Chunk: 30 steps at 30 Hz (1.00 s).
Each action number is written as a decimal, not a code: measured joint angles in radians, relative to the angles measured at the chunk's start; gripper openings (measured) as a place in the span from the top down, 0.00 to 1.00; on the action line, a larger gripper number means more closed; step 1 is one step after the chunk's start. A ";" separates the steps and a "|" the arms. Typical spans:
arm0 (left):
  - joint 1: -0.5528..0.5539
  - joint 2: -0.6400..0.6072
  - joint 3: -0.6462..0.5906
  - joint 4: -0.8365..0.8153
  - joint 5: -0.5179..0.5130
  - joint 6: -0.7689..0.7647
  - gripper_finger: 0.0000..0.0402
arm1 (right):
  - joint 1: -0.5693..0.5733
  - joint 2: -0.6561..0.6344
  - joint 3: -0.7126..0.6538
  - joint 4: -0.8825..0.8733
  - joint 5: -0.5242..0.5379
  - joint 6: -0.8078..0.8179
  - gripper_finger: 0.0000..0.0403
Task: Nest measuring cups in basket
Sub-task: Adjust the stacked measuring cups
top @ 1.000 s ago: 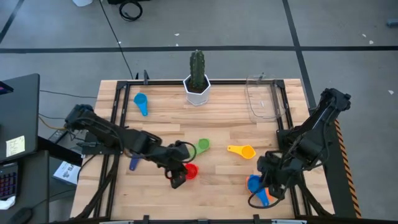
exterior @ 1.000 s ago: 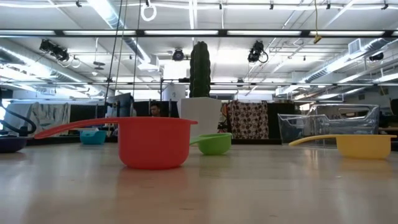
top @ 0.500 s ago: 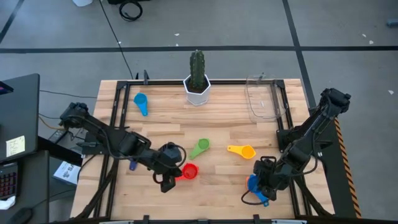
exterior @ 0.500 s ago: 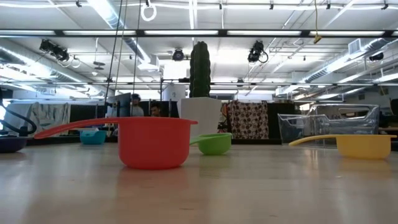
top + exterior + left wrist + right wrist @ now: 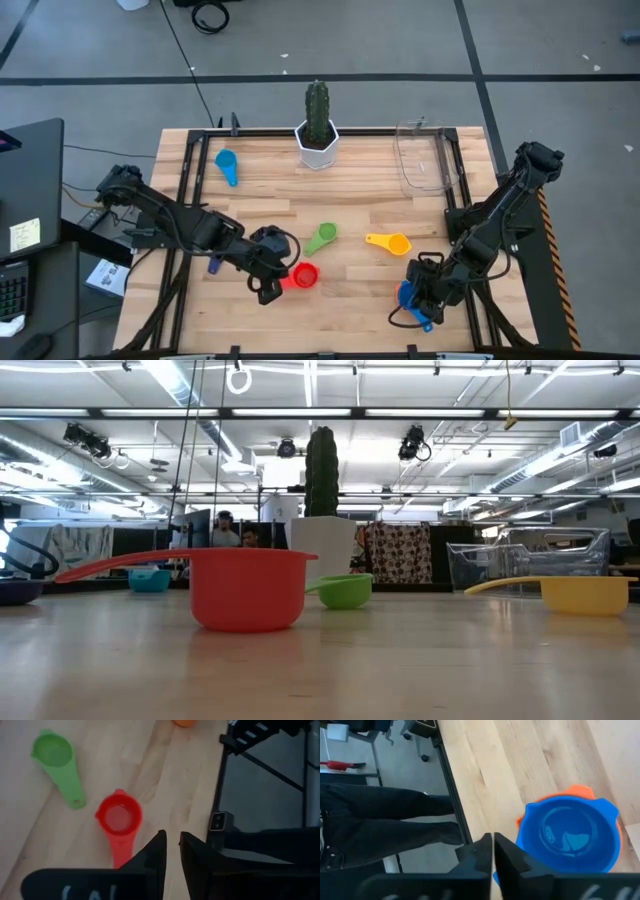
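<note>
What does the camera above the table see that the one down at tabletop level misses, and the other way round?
Only the high view shows both arms: the left gripper beside the red cup's handle, the right gripper, shut, at the blue cup nested in the orange one near the table's front right corner.

Only the low view shows the room behind the table: ceiling lights, and a person far back.

Both show the red cup, green cup, yellow cup, light blue cup, the cactus pot and the clear basket.
</note>
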 joint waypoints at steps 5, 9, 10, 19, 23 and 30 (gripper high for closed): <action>0.000 0.000 0.000 -0.027 -0.008 -0.001 0.85 | 0.001 0.020 0.002 0.004 0.004 0.021 0.99; -0.001 0.000 0.000 -0.041 -0.008 -0.001 0.85 | 0.012 0.109 0.032 -0.036 -0.067 0.014 0.99; -0.001 0.000 0.000 -0.046 -0.008 -0.001 0.85 | 0.016 0.138 0.049 -0.050 -0.087 0.012 0.99; 0.000 0.000 0.000 -0.073 -0.020 0.002 0.85 | 0.030 0.340 0.156 -0.123 -0.142 -0.010 0.97; 0.000 0.000 0.000 -0.077 -0.028 0.002 0.85 | 0.007 0.378 0.167 -0.076 -0.218 -0.012 0.91; 0.000 0.000 0.000 -0.079 -0.030 0.002 0.85 | -0.044 0.347 0.170 -0.042 -0.342 -0.053 0.82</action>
